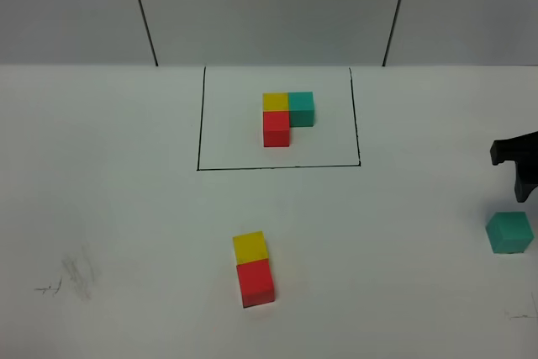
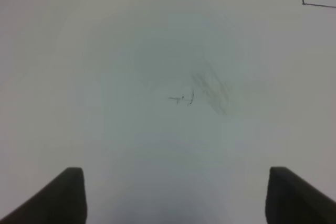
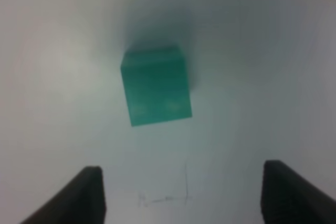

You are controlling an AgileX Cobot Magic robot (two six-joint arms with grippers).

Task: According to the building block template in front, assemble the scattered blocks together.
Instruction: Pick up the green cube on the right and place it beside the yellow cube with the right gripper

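- Before the building block template (image 1: 287,115), yellow cube (image 1: 250,247) and red cube (image 1: 255,282) are joined.
- Teal cube (image 1: 509,233), far right of it, is unplaced.
- Left end effector (image 2: 176,174) and right end effector (image 3: 182,171) are spread, empty.

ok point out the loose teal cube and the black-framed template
loose matte teal cube (image 1: 508,226): exterior high view, top face
black-framed L-shaped template of three cubes (image 1: 276,122): exterior high view, red cube's top face

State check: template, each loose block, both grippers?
template: joined L of three cubes
yellow block: loose, touching red block
red block: loose, touching yellow block
teal block: loose, alone, ungripped
left gripper: open, empty
right gripper: open, empty, by teal block
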